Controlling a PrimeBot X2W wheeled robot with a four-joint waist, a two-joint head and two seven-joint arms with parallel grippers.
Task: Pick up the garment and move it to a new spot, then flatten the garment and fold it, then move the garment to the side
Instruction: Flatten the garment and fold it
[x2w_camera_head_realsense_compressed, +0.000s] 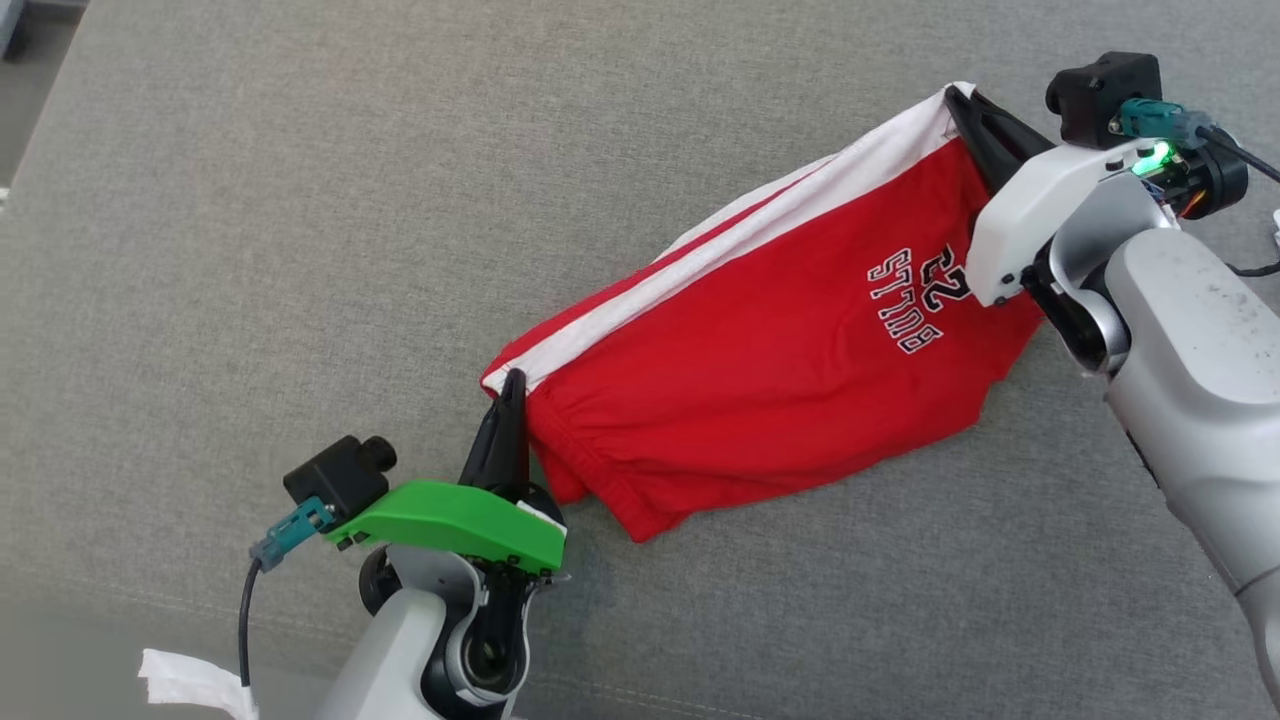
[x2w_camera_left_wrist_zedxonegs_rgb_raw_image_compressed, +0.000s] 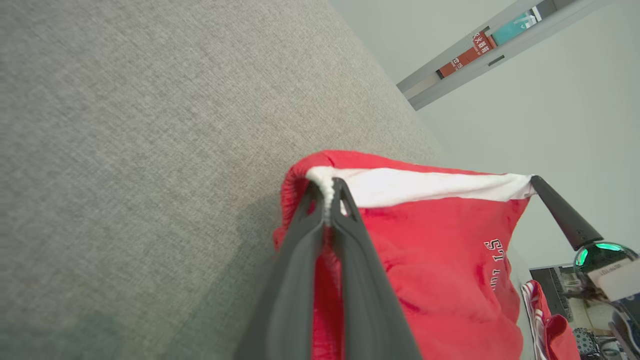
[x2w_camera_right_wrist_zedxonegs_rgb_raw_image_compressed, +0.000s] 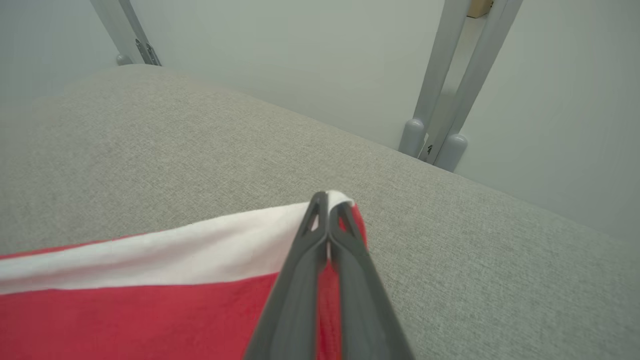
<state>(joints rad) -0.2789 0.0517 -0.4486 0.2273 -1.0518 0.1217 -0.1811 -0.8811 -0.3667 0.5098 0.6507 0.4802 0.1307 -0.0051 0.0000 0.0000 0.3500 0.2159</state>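
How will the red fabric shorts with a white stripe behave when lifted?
Probably floppy: the red fabric shorts drape and wrinkle between the left gripper and right gripper. Likely light, since small pinches at two corners hold them up.

The left gripper (x2w_camera_head_realsense_compressed: 512, 390) and the right gripper (x2w_camera_head_realsense_compressed: 968, 108) are each made of two long dark grey fingers, narrowed to a point, with triangular openings near the tips. Behind the left one a bright green cover (x2w_camera_head_realsense_compressed: 450, 520) is fitted, and behind the right one a white cover (x2w_camera_head_realsense_compressed: 1040, 210). On each wrist a black box-shaped camera (x2w_camera_head_realsense_compressed: 340, 478) is mounted, joined to a teal connector (x2w_camera_head_realsense_compressed: 292, 530) and a black cable (x2w_camera_head_realsense_compressed: 243, 620). A green light (x2w_camera_head_realsense_compressed: 1155, 157) is lit on the right wrist. The right forearm (x2w_camera_head_realsense_compressed: 1190, 350) is covered by a pale grey shell marked with small dark specks.
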